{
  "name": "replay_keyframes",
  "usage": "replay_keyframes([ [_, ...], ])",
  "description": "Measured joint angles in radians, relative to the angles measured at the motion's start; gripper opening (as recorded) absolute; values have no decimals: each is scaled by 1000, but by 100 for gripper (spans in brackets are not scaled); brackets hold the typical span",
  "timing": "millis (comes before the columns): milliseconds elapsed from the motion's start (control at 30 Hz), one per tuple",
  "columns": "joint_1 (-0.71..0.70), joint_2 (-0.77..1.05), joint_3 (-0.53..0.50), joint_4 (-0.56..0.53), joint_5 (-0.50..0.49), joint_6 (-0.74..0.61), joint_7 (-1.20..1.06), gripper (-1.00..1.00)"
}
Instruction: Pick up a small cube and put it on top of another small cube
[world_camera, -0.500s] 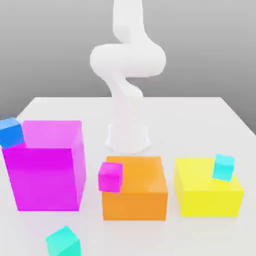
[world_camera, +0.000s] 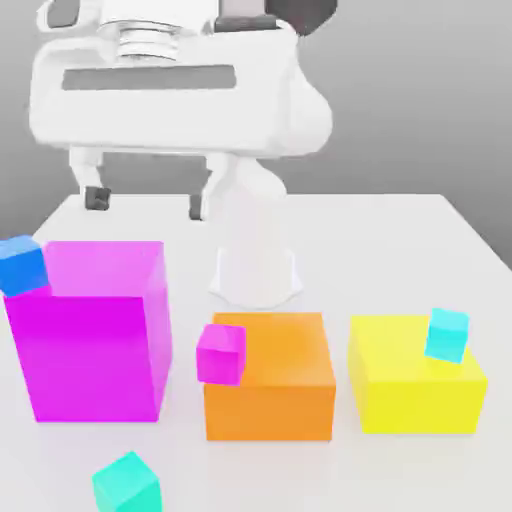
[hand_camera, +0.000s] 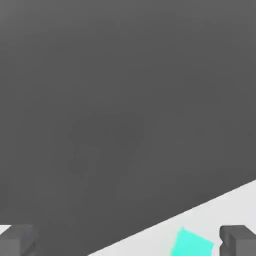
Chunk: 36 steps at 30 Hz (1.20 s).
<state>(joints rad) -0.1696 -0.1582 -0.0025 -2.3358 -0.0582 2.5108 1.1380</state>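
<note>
While the claw (world_camera: 147, 205) hangs wide and empty above the magenta box (world_camera: 90, 335), the small cube (world_camera: 127, 486) sits on the counter (world_camera: 400, 225) in front of that box, well apart from the fingertips (world_camera: 97, 198).

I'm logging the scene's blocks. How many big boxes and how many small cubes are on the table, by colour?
Big boxes: 3 – magenta, orange, yellow
Small cubes: 4 – blue, magenta, cyan, teal-green
Total: 7
</note>
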Motion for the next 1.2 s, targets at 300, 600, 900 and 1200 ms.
replay_keyframes([
  [300,-59,325,-30,-19,38,109,124,0],
  [600,-88,611,-25,2,94,276,147,-100],
  [900,-86,533,-29,-13,88,213,152,-100],
  [1200,-46,212,-14,-154,43,33,153,-100],
])
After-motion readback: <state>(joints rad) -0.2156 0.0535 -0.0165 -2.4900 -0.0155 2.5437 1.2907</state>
